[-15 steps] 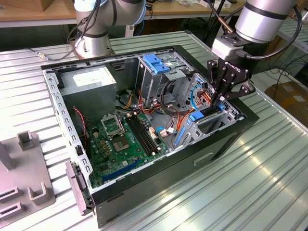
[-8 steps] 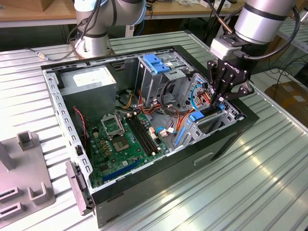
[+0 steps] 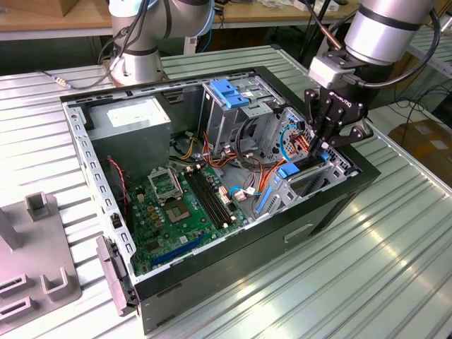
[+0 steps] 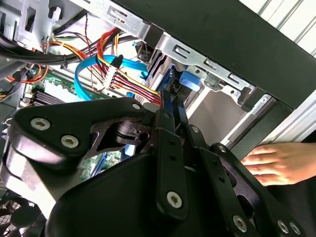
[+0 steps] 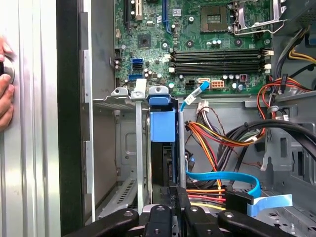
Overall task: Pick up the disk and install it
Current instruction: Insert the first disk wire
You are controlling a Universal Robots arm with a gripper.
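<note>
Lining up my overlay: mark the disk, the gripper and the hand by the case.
disk (image 5: 162, 126), first wrist view, blue bracket end.
gripper (image 3: 323, 145), exterior view, between the fingertips.
hand (image 4: 279, 163), second wrist view, back of the hand.

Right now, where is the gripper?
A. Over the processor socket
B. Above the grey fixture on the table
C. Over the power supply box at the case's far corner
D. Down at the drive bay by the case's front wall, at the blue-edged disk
D: in the exterior view the gripper sits low at the drive bay, its fingers at the disk.
</note>
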